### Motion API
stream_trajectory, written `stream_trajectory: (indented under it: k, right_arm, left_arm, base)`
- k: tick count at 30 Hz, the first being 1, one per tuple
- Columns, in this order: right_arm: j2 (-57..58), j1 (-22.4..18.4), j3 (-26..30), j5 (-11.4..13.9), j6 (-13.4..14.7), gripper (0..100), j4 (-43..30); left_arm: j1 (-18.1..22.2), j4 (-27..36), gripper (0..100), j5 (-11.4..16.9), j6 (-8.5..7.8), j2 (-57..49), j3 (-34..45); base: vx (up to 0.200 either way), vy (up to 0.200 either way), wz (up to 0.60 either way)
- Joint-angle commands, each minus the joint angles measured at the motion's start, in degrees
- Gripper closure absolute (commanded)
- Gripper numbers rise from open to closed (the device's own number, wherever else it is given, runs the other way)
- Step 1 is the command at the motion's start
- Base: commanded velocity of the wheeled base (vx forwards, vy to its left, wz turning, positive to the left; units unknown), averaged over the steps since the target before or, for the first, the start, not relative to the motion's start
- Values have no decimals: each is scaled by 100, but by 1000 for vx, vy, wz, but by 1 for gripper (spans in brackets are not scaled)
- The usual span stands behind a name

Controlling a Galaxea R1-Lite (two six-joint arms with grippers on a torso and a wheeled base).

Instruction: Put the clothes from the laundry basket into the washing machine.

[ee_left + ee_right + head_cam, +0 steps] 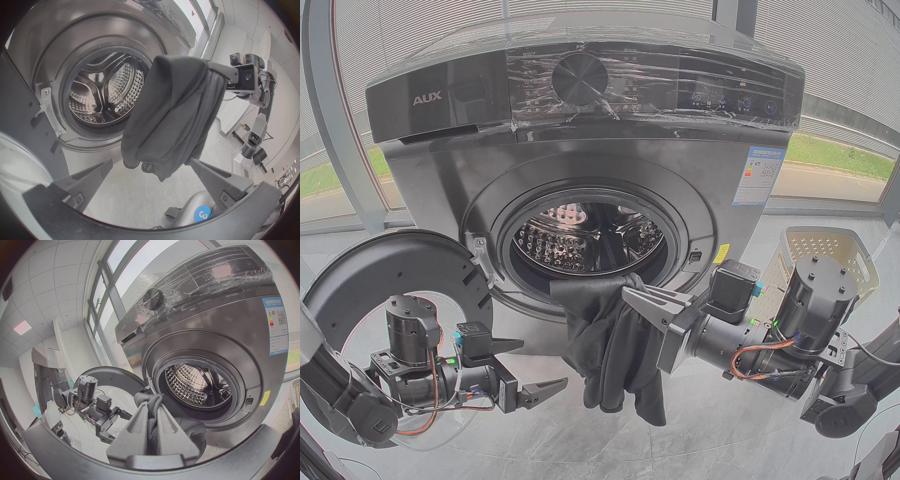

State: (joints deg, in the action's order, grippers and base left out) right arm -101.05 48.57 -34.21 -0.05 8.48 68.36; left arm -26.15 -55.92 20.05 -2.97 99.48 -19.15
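A dark grey garment [612, 350] hangs in front of the washing machine [581, 187], its top draped at the lower lip of the open drum [587, 240]. My right gripper [634, 295] is shut on the garment's upper edge; in the right wrist view its fingers [170, 430] pinch the cloth [153, 408]. My left gripper [537, 369] stands open, low and to the left of the hanging garment, empty. From the left wrist, the garment [168, 112] dangles beyond the spread fingers [93, 178]. The laundry basket [831, 250] stands at the right behind my right arm.
The round machine door [394, 275] is swung open to the left, just behind my left arm. Grey tiled floor [612, 444] lies below the garment. Glass walls surround the machine.
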Motion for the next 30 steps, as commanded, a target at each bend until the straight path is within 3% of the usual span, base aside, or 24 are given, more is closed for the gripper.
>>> stream_trajectory:
  k: [1,11,16,30]
  right_arm:
    - [103,21,37,5,4,100,1]
    - [103,74,46,5,-5,100,1]
    - [94,74,63,5,-5,100,1]
    - [94,118,160,5,4,100,1]
  left_arm:
    - [-4,-112,0,25,-1,529,-80]
    - [-92,-798,0,34,157,1294,-247]
    - [-242,-1369,0,42,429,1584,-282]
    - [-329,-2257,0,-45,473,2243,-458]
  base:
    - [0,0,0]
    - [0,0,0]
    - [0,0,0]
    - [0,0,0]
